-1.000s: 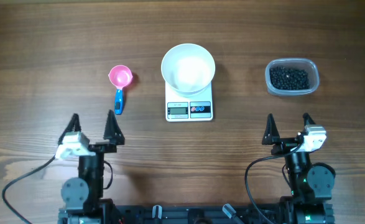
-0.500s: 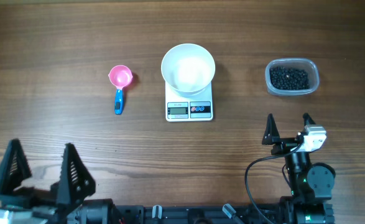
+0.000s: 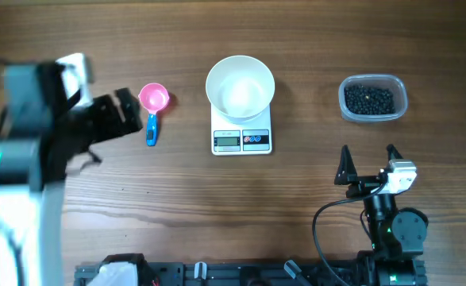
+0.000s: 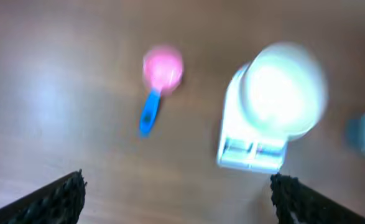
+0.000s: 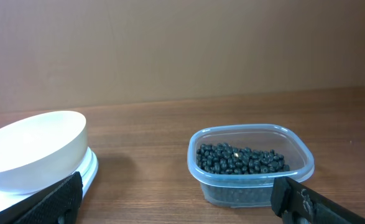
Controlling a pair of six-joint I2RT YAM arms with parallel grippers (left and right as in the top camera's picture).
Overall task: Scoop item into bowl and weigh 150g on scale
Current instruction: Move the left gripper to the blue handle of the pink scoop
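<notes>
The white bowl (image 3: pixel 240 85) stands on the white scale (image 3: pixel 241 139) at the table's middle, and nothing shows inside it. Black beans (image 3: pixel 368 98) fill a clear tub (image 3: pixel 399 107) to the right. A pink scoop (image 3: pixel 154 98) with a blue handle lies left of the scale. My left gripper (image 3: pixel 129 113) hovers open, blurred, just left of the scoop. In the left wrist view the scoop (image 4: pixel 160 68), the bowl (image 4: pixel 281 87) and the scale (image 4: pixel 250 152) lie ahead of the open left gripper (image 4: pixel 176 186). My right gripper (image 3: pixel 367 155) stands open near the front, facing the tub (image 5: pixel 250 165), the beans (image 5: pixel 241 158) and the bowl (image 5: pixel 33 149).
The raised left arm (image 3: pixel 26 151) covers the table's left side in the overhead view. Bare wooden table (image 3: pixel 240 206) spreads in front of the scale and between the two arms. Cables and arm bases line the front edge.
The left arm has swung up from the front left edge and reached toward the pink scoop. Right arm, bowl, scale and tub have not moved.
</notes>
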